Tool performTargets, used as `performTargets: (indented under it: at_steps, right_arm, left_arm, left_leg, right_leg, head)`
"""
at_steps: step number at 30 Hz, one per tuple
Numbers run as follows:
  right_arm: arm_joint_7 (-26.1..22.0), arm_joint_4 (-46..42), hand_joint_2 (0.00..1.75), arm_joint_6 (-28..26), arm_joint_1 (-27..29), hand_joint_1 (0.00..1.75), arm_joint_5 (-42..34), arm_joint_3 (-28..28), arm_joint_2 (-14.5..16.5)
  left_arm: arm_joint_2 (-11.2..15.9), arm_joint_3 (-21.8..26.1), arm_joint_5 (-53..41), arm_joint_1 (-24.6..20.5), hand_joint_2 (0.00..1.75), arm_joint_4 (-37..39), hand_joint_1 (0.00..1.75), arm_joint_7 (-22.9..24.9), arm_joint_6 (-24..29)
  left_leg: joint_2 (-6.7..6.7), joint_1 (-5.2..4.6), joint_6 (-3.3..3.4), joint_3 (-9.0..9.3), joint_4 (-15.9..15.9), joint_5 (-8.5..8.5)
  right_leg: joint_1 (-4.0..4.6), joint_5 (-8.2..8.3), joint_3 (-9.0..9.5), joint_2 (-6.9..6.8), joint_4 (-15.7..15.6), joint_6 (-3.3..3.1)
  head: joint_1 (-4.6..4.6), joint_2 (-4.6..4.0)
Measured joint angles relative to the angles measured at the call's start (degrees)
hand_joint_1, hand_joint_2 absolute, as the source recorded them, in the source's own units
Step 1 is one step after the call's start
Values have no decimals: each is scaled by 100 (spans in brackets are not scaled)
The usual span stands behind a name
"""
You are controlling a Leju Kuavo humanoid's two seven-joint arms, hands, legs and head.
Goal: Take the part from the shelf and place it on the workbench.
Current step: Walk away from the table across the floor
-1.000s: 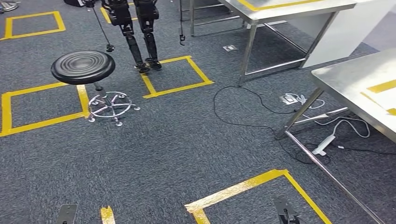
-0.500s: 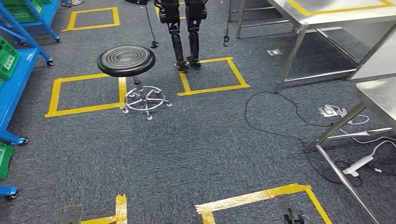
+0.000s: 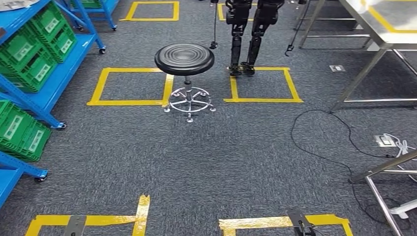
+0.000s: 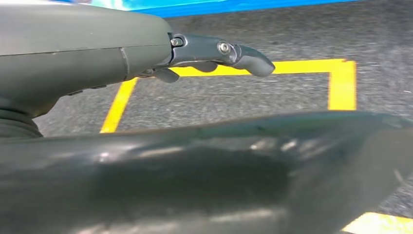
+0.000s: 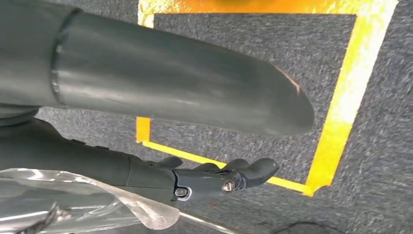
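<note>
I am standing on grey carpet marked with yellow tape squares, both arms hanging at my sides. My left hand (image 4: 146,53) holds nothing that I can see; its fingers (image 4: 243,56) reach out nearly straight above the floor. My right hand (image 5: 160,175) has loosely curved fingers (image 5: 253,170). A crinkled clear plastic bag (image 5: 97,204) with something small and dark inside lies right against its underside. I cannot tell whether this is the part, but the fingers do not grip it.

The blue metal shelf (image 3: 46,96) with green plastic bins (image 3: 29,59) stands to my left. A shiny steel desk (image 3: 373,29) stands to my far right. A black round stool on a chrome base (image 3: 184,58) sits ahead, and a thin black cable (image 3: 319,132) loops over the carpet near the desk.

I judge this to be a walking step between shelf and desk. To do it well, I should:
- keep both arms low and quiet;
- turn in small steps;
- pass well apart from the stool;
- avoid stepping on the cable.
</note>
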Motion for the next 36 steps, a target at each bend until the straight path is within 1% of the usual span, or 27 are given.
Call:
performTargets:
  at_steps: [1,2,4,6,8,9,11,12,13,14,15,16,17,18,19,21,22,24,26,28,29,30,31,32,33,34,36]
  right_arm:
    - [11,0,0,18,2,0,1,4,-1]
    - [22,0,0,38,2,0,7,8,-4]
    - [42,1,0,73,3,0,44,20,-11]
    - [57,6,0,84,5,0,92,37,-16]
    - [75,9,0,91,4,0,143,57,-19]
    - [80,10,0,89,2,0,168,71,-21]
    - [79,9,0,72,12,0,213,99,-32]
    - [85,8,0,63,22,0,230,109,-41]
    - [95,8,0,56,33,0,253,119,-49]
    - [108,8,0,55,41,0,275,132,-52]
    - [117,8,0,52,46,0,293,146,-54]
    - [122,8,0,50,47,0,302,161,-54]
    - [123,9,0,49,47,0,302,173,-54]
    - [123,9,0,46,47,0,303,183,-54]
    - [123,9,0,43,47,0,303,192,-55]
    - [123,8,0,33,45,0,304,206,-56]
    - [123,8,0,29,40,0,304,209,-56]
    - [122,8,0,25,18,0,304,213,-57]
    - [123,8,0,19,-2,0,303,216,-58]
    - [134,11,0,27,4,0,299,219,-58]
    - [142,13,0,34,14,0,297,219,-58]
    - [150,14,0,37,22,0,295,219,-58]
    - [156,14,0,35,27,0,291,216,-58]
    - [162,14,0,34,27,0,288,214,-59]
    - [167,14,0,33,25,0,286,213,-61]
    - [169,14,0,32,23,0,285,213,-62]
    - [169,15,0,29,21,0,286,216,-64]
  left_arm:
    - [0,-1,-17,5,0,0,0,-5,4]
    - [-1,-3,-37,6,0,0,0,-14,11]
    - [-8,-7,-62,-6,0,0,0,-43,43]
    - [-24,-7,-68,-15,0,0,0,-62,86]
    - [-41,-8,-81,2,0,1,0,-55,111]
    - [-48,-9,-88,16,0,1,0,-42,114]
    - [-60,-11,-101,13,0,2,0,-7,106]
    - [-69,-17,-109,2,0,2,0,20,97]
    - [-78,-25,-119,-9,0,2,0,49,87]
    - [-85,-32,-127,-11,0,2,0,78,78]
    - [-90,-38,-133,-2,0,2,0,103,72]
    - [-92,-41,-138,8,0,2,0,122,70]
    - [-92,-42,-140,16,0,2,0,134,69]
    - [-92,-42,-141,19,0,2,0,143,69]
    - [-93,-43,-143,14,0,2,0,150,68]
    - [-100,-46,-148,0,0,3,0,152,66]
    - [-103,-47,-150,1,0,4,0,153,64]
    - [-105,-48,-151,21,0,4,0,155,63]
    - [-103,-47,-150,17,0,4,0,149,72]
    - [-108,-47,-152,-12,0,4,0,123,81]
    - [-112,-48,-154,-20,0,4,0,108,83]
    - [-113,-48,-156,-19,0,4,0,94,85]
    - [-111,-48,-158,-14,0,4,0,86,87]
    - [-108,-48,-158,-11,0,4,0,83,89]
    - [-107,-48,-159,-10,0,4,0,80,89]
    - [-107,-48,-163,-12,0,4,0,79,90]
    - [-110,-49,-177,-19,0,4,0,75,92]
  left_leg:
    - [-84,-2,-2,7,4,-1]
    - [-168,0,-6,14,8,-4]
    - [-326,1,-33,10,36,-16]
    - [-460,10,-98,-35,57,-6]
    - [-579,33,-178,-82,51,25]
    - [-535,32,-209,-103,77,5]
    - [-258,19,-259,-243,383,-192]
    - [-72,19,-281,-386,702,-363]
    - [38,31,-303,-559,1079,-537]
    - [94,46,-324,-713,1412,-659]
    - [125,60,-340,-795,1599,-689]
    - [149,70,-351,-776,1574,-612]
    - [194,77,-353,-647,1327,-441]
    - [299,76,-344,-447,940,-239]
    - [475,47,-330,-252,562,-104]
    - [729,-8,-271,-50,130,-20]
    - [751,-38,-239,-47,95,-52]
    - [602,-30,-167,-54,66,-45]
    - [455,-1,-89,-38,28,-20]
    - [296,13,-32,-38,17,-7]
    - [207,11,-18,-40,18,-5]
    - [116,8,-13,-36,19,-6]
    - [25,6,-12,-28,20,-7]
    - [-68,6,-15,-16,22,-9]
    - [-156,10,-23,-5,23,-14]
    - [-236,7,-37,-2,32,-21]
    - [-375,8,-86,-38,59,-26]
  right_leg:
    - [0,154,1,13,-109,-6]
    - [-4,386,102,51,-417,-15]
    - [-39,747,411,305,-1179,-31]
    - [-54,821,593,493,-1541,-57]
    - [-42,829,631,407,-1577,-115]
    - [-44,846,643,337,-1601,-152]
    - [-54,867,680,172,-1657,-219]
    - [-44,861,695,80,-1666,-240]
    - [-34,850,703,-14,-1668,-257]
    - [-26,840,709,-108,-1668,-266]
    - [-22,828,716,-197,-1667,-269]
    - [-21,816,728,-278,-1666,-265]
    - [-22,801,748,-356,-1666,-255]
    - [-20,781,775,-428,-1666,-238]
    - [-3,755,799,-497,-1660,-212]
    - [36,708,833,-627,-1652,-148]
    - [52,692,847,-695,-1653,-116]
    - [42,646,879,-765,-1654,-54]
    - [15,454,772,-480,-1399,-8]
    - [1,106,402,-107,-666,4]
    - [3,-31,183,-35,-264,5]
    - [4,-69,15,-6,1,4]
    - [5,12,-59,5,54,-1]
    - [3,209,-21,25,-135,-11]
    - [-2,467,104,89,-494,-23]
    - [-14,682,252,241,-886,-37]
    - [-41,863,495,498,-1439,-69]
  head:
    - [0,0]
    - [1,0]
    - [-2,0]
    - [-6,0]
    - [-7,0]
    - [-10,0]
    - [-40,0]
    - [-55,0]
    - [-68,0]
    - [-68,0]
    - [-70,0]
    - [-72,0]
    - [-73,0]
    - [-73,0]
    - [-74,0]
    - [-69,0]
    - [-64,0]
    - [-51,0]
    - [-25,0]
    - [15,0]
    - [28,0]
    - [33,0]
    - [37,0]
    - [39,0]
    - [39,0]
    - [43,0]
    - [42,0]
